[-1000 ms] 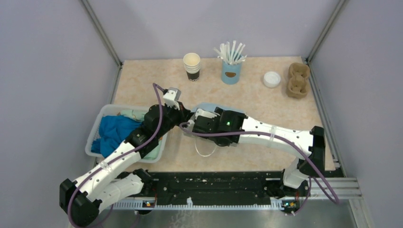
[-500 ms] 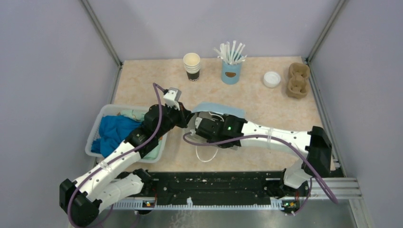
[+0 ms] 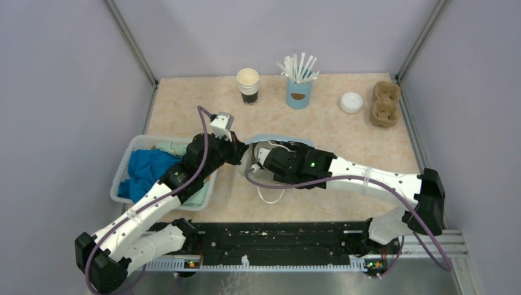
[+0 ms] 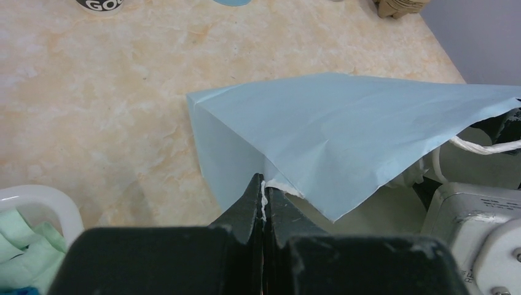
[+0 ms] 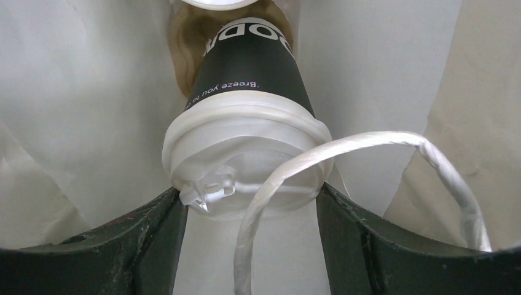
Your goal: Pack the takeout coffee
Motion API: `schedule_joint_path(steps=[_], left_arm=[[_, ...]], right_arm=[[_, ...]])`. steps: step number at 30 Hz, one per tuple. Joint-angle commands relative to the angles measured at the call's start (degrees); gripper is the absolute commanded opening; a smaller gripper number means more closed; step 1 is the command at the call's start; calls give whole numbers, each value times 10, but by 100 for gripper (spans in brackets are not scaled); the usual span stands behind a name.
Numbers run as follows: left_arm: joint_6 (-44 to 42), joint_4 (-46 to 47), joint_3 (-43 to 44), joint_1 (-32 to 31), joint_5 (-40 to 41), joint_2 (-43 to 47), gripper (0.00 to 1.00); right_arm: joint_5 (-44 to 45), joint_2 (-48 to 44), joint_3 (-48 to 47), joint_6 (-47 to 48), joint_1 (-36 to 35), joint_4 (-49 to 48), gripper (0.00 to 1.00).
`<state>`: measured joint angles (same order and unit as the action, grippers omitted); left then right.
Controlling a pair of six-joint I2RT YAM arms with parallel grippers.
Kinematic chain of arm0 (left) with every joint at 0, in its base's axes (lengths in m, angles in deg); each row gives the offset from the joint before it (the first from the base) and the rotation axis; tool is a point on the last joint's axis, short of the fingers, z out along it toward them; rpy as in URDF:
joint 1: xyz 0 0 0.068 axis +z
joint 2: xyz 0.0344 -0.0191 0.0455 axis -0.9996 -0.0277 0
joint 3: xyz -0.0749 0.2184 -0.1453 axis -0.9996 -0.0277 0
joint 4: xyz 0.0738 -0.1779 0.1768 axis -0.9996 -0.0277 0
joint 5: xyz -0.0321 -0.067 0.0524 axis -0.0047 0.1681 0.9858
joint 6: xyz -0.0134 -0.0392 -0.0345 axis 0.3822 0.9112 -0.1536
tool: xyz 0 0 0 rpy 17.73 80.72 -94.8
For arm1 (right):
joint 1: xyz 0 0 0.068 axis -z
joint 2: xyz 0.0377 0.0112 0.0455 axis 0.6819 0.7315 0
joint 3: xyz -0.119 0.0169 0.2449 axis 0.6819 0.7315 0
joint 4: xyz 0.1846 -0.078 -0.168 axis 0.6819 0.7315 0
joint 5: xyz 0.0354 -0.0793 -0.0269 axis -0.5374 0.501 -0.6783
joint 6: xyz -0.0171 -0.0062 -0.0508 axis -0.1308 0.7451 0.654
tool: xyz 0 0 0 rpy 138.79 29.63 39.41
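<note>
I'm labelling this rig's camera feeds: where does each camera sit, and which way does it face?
Top external: above and behind the bases, looking down on the table; both arms show.
Left wrist: on the left arm, facing forward over the left gripper, shut on the paper bag at its edge.
Right wrist: inside the bag, facing the takeout coffee held in the right gripper.
Shared: the paper bag shows in all three.

Light blue bag (image 4: 344, 123), black-banded takeout coffee (image 5: 252, 67) with white lid (image 5: 203, 147), beige marbled table (image 3: 184, 110).

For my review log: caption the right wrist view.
Right gripper holds lidded takeout coffee inside the bag, a handle cord looping across.
</note>
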<state>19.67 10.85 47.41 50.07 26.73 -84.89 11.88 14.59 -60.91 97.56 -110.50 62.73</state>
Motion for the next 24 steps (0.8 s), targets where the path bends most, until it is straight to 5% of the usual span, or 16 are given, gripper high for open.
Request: schedule_joint_path(steps=[1,13,24], left_arm=[[-14,-2,20,-2,18,8,0],[-11,2,51,-32,13,-36,0],[-25,-8,34,-33,19,-34,0]], right_arm=[[6,-8,-8,-12,17,23,49],[-21,64,-62,-67,37,66,49],[-15,24,-20,-82,70,43,48]])
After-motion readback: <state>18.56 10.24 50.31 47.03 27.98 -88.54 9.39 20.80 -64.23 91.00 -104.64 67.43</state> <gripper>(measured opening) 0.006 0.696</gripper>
